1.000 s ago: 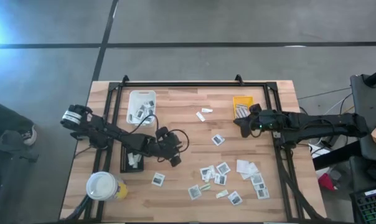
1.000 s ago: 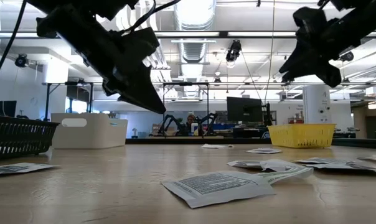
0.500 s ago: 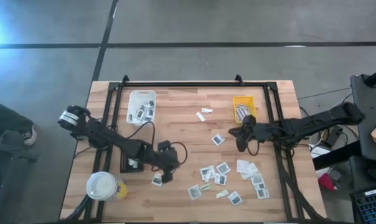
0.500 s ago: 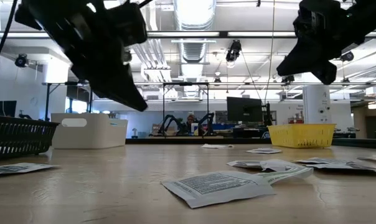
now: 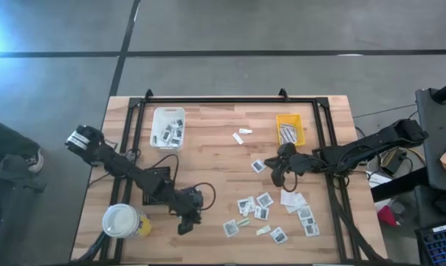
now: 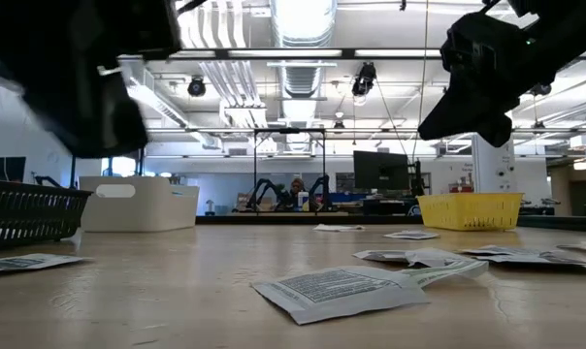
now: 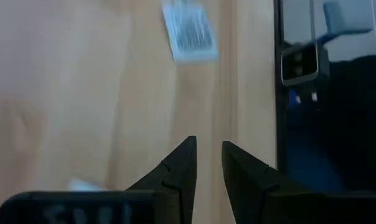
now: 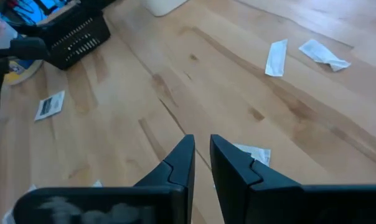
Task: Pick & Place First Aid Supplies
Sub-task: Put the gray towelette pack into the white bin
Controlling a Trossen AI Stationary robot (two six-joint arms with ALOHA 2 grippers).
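First aid packets lie flat on the wooden table: one [image 5: 259,166] beside my right gripper, a cluster [image 5: 254,207] near the middle, more [image 5: 303,214] toward the right. My left gripper [image 5: 183,224] hovers low near the table's front left. Its fingers [image 7: 208,148] stand a little apart with nothing between them, and a packet [image 7: 188,34] lies ahead. My right gripper [image 5: 273,176] hangs above the table right of centre. Its fingers [image 8: 202,142] show a narrow gap and hold nothing, with a packet [image 8: 250,153] just beside them.
A white tray [image 5: 167,127] with packets stands at the far left, a yellow tray [image 5: 288,129] at the far right, and a black tray [image 5: 155,191] at the left. A white-topped yellow cup [image 5: 123,220] stands at the near left corner. Two white strips [image 5: 241,135] lie at the far middle.
My left gripper has swung from beside the black tray toward the table's near edge and has turned as it went. My right gripper has left the yellow tray, moving down and toward the table's left and near side, to the packet right of centre.
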